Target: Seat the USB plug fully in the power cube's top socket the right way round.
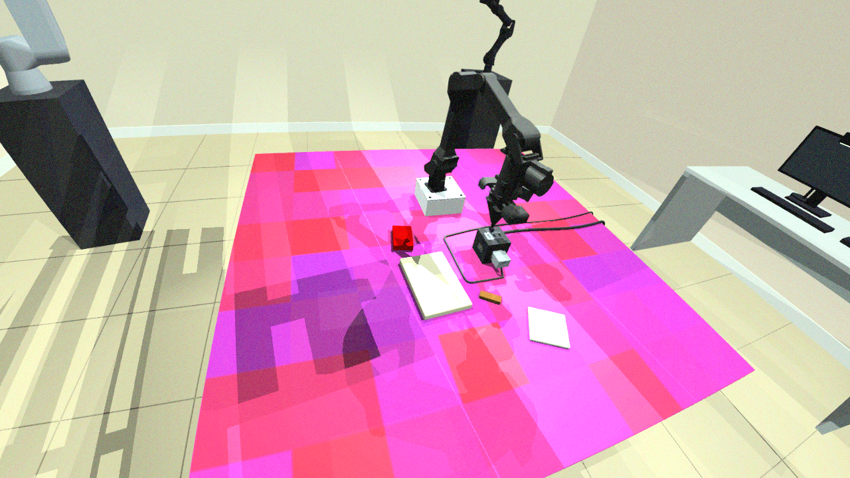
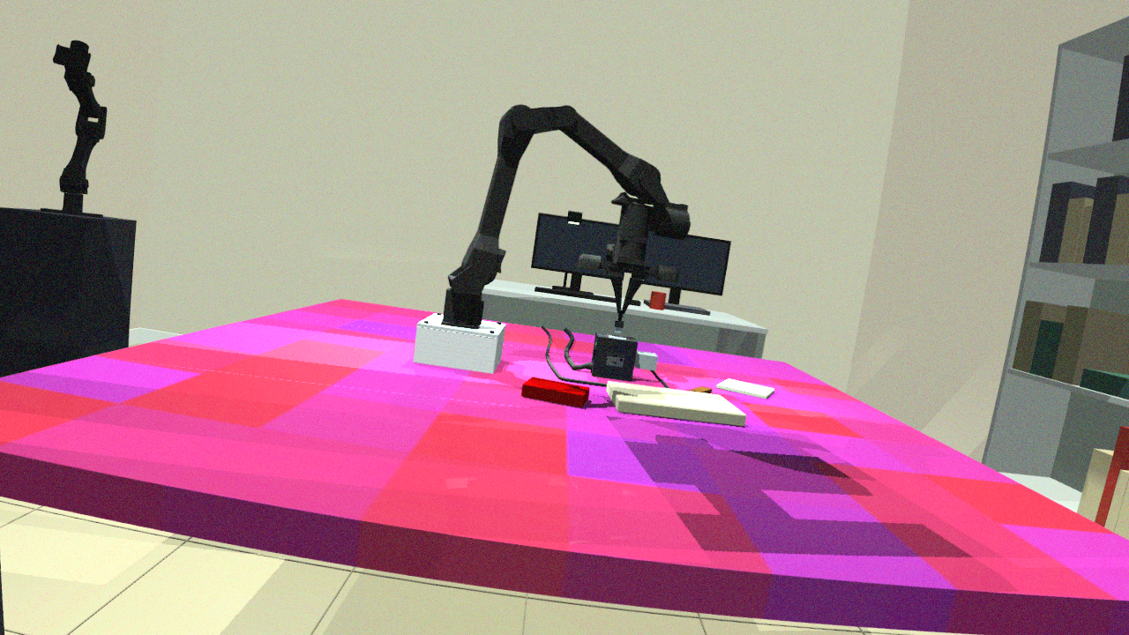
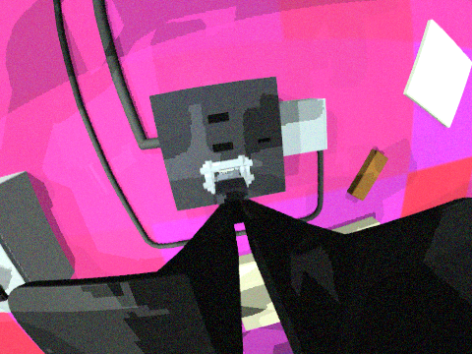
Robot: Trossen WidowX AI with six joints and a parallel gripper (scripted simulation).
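Observation:
The power cube (image 1: 485, 249) (image 2: 614, 359) (image 3: 265, 172) is a dark block standing upright on the table, with black slots and a white-edged socket (image 3: 227, 163) on its top. My gripper (image 1: 493, 224) (image 2: 619, 318) (image 3: 236, 210) points down over that socket and is shut on the USB plug (image 2: 618, 324) (image 3: 231, 187), a small dark body. In the wrist view the plug overlaps the near part of the white socket edging. The fingertips are just above the cube top. The plug's lower end is hidden, so its depth in the socket and which way round it is cannot be told.
A pale adapter (image 1: 500, 259) (image 2: 646, 361) (image 3: 305, 130) sticks out of the cube's side. Cables (image 3: 321, 182) run around the cube. Nearby lie an orange block (image 1: 490, 297) (image 3: 368, 174), a cream slab (image 1: 436, 291) (image 2: 678, 404), a red box (image 1: 402, 236) (image 2: 555, 392) and a white tile (image 1: 548, 326) (image 3: 439, 74).

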